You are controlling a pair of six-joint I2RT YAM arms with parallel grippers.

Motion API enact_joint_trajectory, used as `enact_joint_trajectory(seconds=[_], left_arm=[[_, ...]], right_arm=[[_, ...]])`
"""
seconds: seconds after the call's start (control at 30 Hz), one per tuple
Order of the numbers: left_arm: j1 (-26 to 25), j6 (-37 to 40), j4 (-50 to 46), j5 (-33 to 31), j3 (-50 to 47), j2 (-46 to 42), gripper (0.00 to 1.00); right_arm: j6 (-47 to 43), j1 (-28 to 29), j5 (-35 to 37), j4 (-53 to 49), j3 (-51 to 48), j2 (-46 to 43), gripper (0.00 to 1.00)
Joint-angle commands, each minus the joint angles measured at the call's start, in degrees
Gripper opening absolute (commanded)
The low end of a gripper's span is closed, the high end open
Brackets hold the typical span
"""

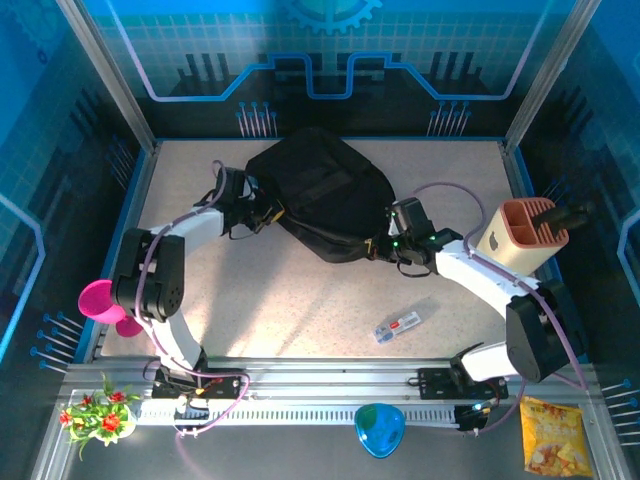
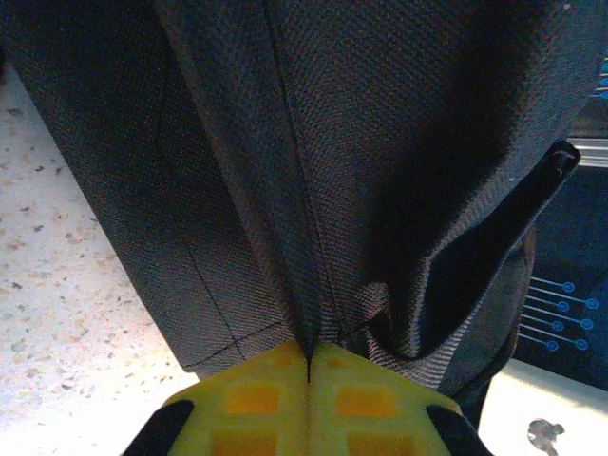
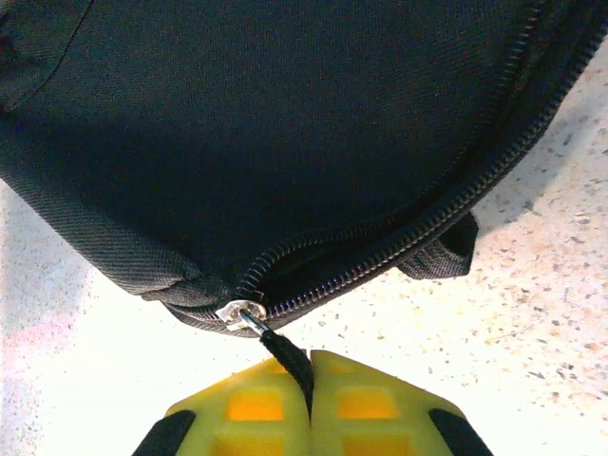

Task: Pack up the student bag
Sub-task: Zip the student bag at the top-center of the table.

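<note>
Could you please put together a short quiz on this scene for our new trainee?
1. True or false: the left gripper is shut on a fold of the student bag.
2. What does the right gripper pinch? A) the zipper pull B) a shoulder strap C) a book
3. In the top view, on which side of the bag does the tan holder stand?
Key: 1 true; 2 A; 3 the robot's right.
</note>
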Motion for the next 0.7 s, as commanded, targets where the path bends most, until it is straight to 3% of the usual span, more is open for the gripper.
enact_joint_trajectory(seconds=[0.0, 0.23, 0.47, 0.67], left_arm=[[1.8, 2.3, -1.3, -2.4, 3.6, 1.7, 0.00], [3.9, 2.3, -4.5, -5.2, 1.6, -2.2, 0.47], [5.2, -1.6, -5.8, -4.3, -8.2, -12.5, 0.65], [5.1, -10.0, -4.9, -0.8, -17.2, -21.2, 0.71]], right_arm=[[-1.9, 0.3, 4.6, -3.6, 5.0, 1.6, 0.00], [-11.8, 8.3, 3.2, -7.0, 19.3, 11.0, 0.00], [-15.3, 15.4, -3.1, -7.1, 31.6, 21.2, 0.00], [-14.5, 18.9, -9.5, -5.3, 37.9, 27.6, 0.00]])
